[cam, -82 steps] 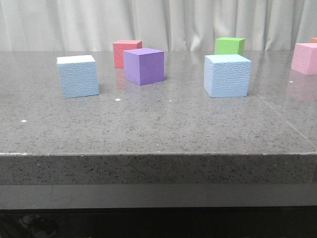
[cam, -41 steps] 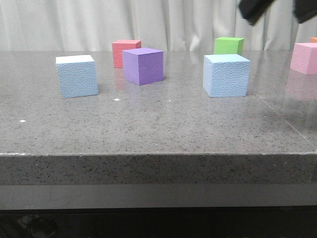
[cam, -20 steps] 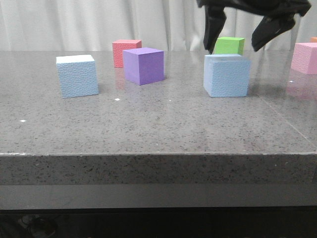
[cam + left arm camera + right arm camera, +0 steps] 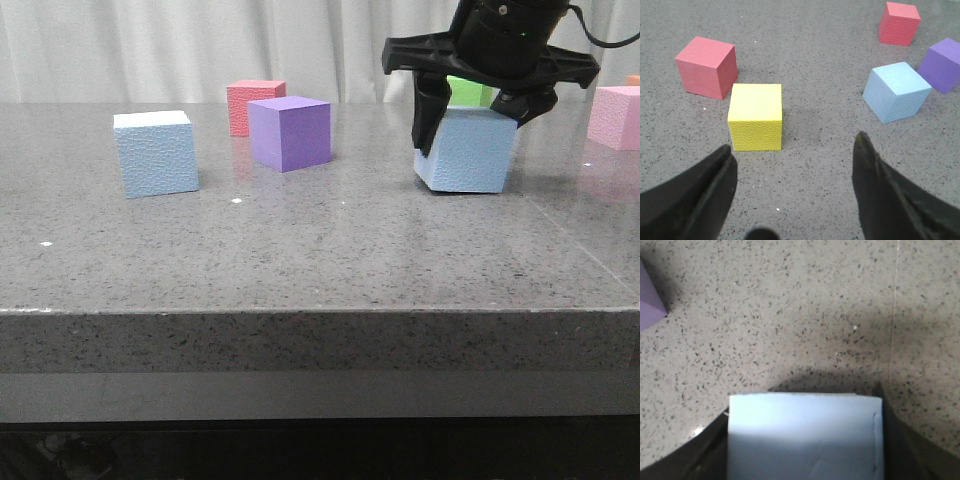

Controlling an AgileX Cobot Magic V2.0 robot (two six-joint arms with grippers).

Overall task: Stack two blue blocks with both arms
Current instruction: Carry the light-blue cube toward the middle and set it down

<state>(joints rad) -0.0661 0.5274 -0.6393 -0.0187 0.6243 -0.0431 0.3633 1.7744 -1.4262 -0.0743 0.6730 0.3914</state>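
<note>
One broad grey speckled stone table [image 4: 300, 250] with a polished, faintly reflective top is seen carrying every cube, against a pleated pale curtain [image 4: 150, 45]. Above its right part, the black right arm [image 4: 505, 30] is seen with its pronged right gripper [image 4: 470, 125] lowered over the right blue block [image 4: 468, 152], a pale sky-blue foam-like cube with pebbled faces. The block is enclosed between the two prongs, one at each side face; in the right wrist view the prongs are shown pressed flush against both sides of the cube [image 4: 805, 435], so it is gripped while it sits on the table. The left blue block [image 4: 156, 153], of the same size and texture, is left standing alone well apart on the left. A smooth purple cube [image 4: 290, 132] and a smaller red cube [image 4: 252, 103] are placed between them, further back. The left gripper [image 4: 795, 165] is held wide apart above a yellow cube [image 4: 756, 116], with nothing between its prongs.

Half a second earlier the right gripper was held spread above the block; it has since been brought down around it.
</note>
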